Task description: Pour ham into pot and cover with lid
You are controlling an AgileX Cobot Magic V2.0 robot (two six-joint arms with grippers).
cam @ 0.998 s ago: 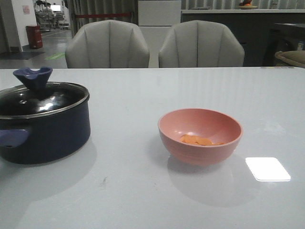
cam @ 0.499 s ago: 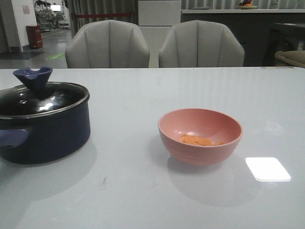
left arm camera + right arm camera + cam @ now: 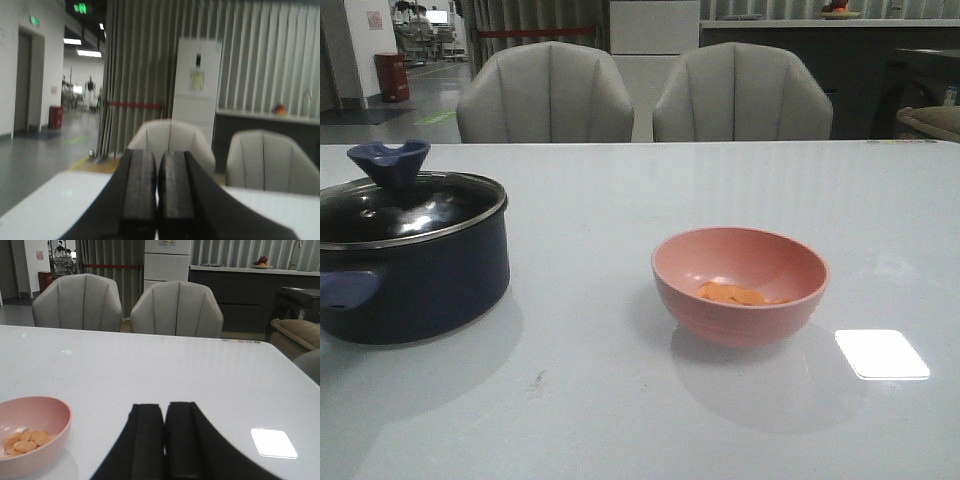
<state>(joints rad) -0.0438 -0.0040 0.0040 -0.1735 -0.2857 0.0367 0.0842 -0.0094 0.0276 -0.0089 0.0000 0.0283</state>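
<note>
The dark navy pot (image 3: 415, 285) stands at the table's left with its lighter blue handle (image 3: 345, 288) toward the front. The glass lid (image 3: 405, 208) with a metal rim and blue knob (image 3: 388, 163) rests on the pot. Orange-pink ham slices (image 3: 732, 294) lie in the pink bowl (image 3: 740, 285) right of centre; the ham (image 3: 24, 441) and bowl (image 3: 47, 417) also show in the right wrist view. My left gripper (image 3: 158, 155) is shut and empty, up above the table. My right gripper (image 3: 164, 407) is shut and empty, to the right of the bowl. Neither gripper shows in the front view.
Two grey chairs (image 3: 545, 95) (image 3: 742, 92) stand behind the table's far edge. A flat white square lies on the white tabletop (image 3: 620, 380) right of the bowl.
</note>
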